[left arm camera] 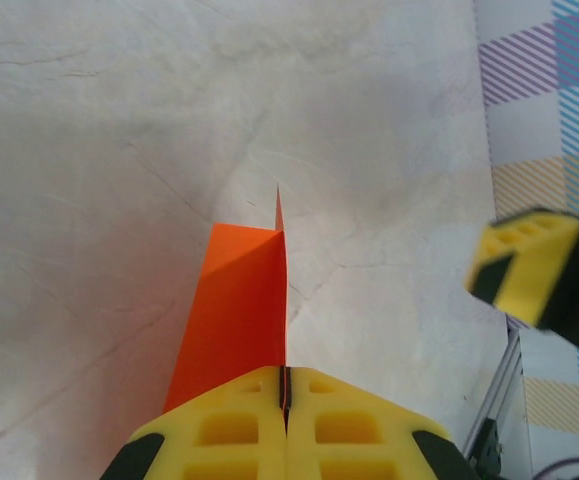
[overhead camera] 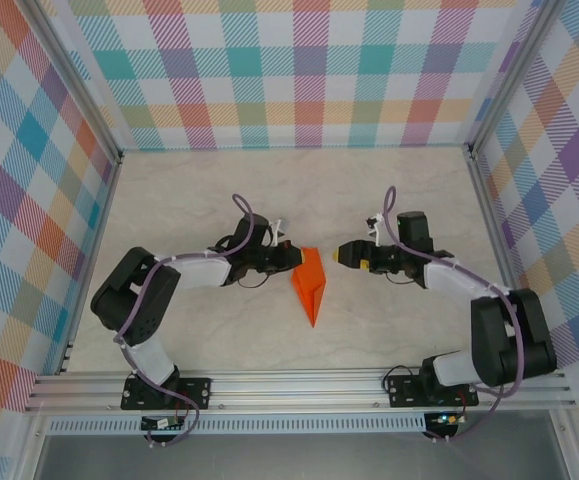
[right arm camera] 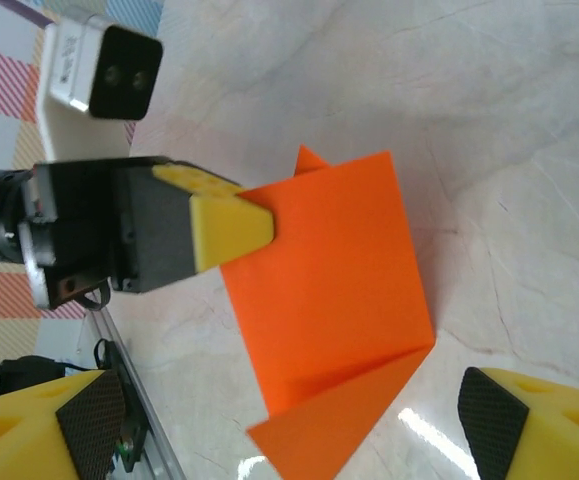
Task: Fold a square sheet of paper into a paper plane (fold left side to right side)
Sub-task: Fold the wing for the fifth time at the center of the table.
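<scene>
Both jaws of left gripper (left arm camera: 286,398) pinch paper plane (left arm camera: 237,310) — right gripper (overhead camera: 342,255) agape.

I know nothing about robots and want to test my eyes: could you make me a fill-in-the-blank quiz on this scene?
1. The folded paper on the table is coloured ____.
2. The left claw is ____ on the paper's edge.
3. The right claw stands ____, apart from the paper.
Missing words: orange; shut; open.
</scene>
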Controlling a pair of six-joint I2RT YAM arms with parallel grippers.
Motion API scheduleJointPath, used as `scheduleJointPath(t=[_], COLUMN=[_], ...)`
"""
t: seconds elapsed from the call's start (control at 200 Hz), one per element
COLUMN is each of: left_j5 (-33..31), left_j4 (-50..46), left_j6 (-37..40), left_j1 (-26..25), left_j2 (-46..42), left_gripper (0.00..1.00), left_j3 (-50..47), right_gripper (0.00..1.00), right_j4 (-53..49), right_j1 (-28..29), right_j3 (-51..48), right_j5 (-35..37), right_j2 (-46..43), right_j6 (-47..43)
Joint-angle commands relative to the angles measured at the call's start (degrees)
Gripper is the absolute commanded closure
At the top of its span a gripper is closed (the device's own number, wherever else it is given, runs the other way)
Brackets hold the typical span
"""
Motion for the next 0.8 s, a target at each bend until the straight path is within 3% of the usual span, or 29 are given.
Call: scheduleJointPath(t=[0.0, 0.43, 0.795], left_j5=[4.53, 10.64, 11.97], left_j4=[5.99, 8.57, 8.88], left_j6=[4.01, 6.36, 6.10], left_j1=[1.10, 1.99, 2.58], left_j2=[-3.45, -5.62, -3.11], left_gripper=[1.00, 1.00, 1.00], left_j3=[-2.50, -4.20, -2.99], right_gripper=[0.13, 0.27, 0.49], right_j4=[2.65, 12.38, 12.76], right_j1=[0.12, 3.36, 3.57], right_j3=[3.19, 7.81, 4.90], right_j5=[-6.84, -16.21, -15.42], right_j2=[5.33, 19.29, 18.42], right_j6=[-4.62, -5.07, -5.65])
